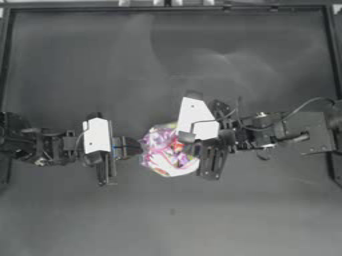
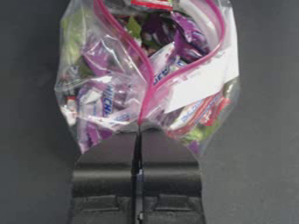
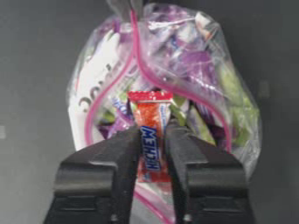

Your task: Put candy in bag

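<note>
The bag (image 1: 167, 155) of colourful sweets is held up at the table's middle between both arms. My left gripper (image 2: 139, 129) is shut on the pink seal strip at one end of the bag (image 2: 146, 74), whose mouth gapes open. From the other side, my right gripper (image 3: 153, 140) is shut on the candy (image 3: 152, 131), a red-orange wrapped sweet with blue letters. The candy's free end reaches into the open mouth of the bag (image 3: 192, 78). In the top view the candy (image 1: 179, 147) shows as a red spot at the right gripper (image 1: 190, 145) tips, with the left gripper (image 1: 137, 148) opposite.
A dark table (image 1: 167, 60) with a raised frame along its far edge and sides surrounds the work. Both arms lie across the middle band, the left arm (image 1: 60, 145) from the left and the right arm (image 1: 287, 132) from the right.
</note>
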You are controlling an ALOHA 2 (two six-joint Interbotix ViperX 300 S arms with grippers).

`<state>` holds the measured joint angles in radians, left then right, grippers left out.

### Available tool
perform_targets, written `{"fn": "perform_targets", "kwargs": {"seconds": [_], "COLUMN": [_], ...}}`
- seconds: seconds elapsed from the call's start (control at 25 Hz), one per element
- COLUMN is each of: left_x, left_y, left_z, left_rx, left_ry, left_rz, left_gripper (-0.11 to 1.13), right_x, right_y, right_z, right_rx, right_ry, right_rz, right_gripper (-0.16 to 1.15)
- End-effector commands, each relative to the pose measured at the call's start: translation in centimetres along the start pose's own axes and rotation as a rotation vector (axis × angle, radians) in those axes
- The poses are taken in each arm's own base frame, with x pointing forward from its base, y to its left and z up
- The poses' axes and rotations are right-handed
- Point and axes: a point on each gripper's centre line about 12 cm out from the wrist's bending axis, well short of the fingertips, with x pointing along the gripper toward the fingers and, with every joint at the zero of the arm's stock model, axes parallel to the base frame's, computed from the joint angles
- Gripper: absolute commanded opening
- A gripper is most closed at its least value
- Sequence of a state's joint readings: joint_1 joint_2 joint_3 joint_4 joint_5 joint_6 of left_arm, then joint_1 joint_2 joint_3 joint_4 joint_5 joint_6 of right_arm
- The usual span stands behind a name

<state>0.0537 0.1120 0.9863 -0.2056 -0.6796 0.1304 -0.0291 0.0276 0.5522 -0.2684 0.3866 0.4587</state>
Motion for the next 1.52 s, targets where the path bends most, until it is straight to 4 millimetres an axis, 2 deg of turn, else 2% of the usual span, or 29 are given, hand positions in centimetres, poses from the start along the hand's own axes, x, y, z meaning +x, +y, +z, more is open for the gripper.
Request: {"fn": "perform_targets", "kwargs": {"seconds": [0.04,0.16,0.48,0.84,1.2,1.52], "left_x": [-0.1,-0.1,-0.1,-0.1,-0.1,-0.6], "left_y": [0.0,0.0,0.0,-0.1,0.0,0.0], "left_z": [0.9,0.9,0.8,0.9,1.1,2.2], "left_rx": [-0.004,-0.004,-0.003,-0.003,-0.003,-0.006], "left_ry": [-0.032,-0.034,-0.031,-0.034,-0.041,-0.075], "left_rz": [-0.001,-0.001,0.000,-0.002,0.000,-0.001], "left_gripper": [0.15,0.15,0.15,0.15,0.15,0.15], "right_x": [-1.0,-1.0,-1.8,-5.3,-8.4,-9.5], "right_y": [0.2,0.2,0.4,0.9,0.3,-0.4], "right_z": [1.5,1.6,2.0,2.6,1.0,-0.7], "right_rx": [-0.001,-0.001,-0.001,-0.012,0.002,0.034], "right_ry": [-0.053,-0.056,-0.072,-0.113,-0.134,-0.135], "right_rz": [0.010,0.011,0.017,0.026,0.030,0.026], "right_gripper": [0.81,0.90,0.90,0.90,0.90,0.90]}}
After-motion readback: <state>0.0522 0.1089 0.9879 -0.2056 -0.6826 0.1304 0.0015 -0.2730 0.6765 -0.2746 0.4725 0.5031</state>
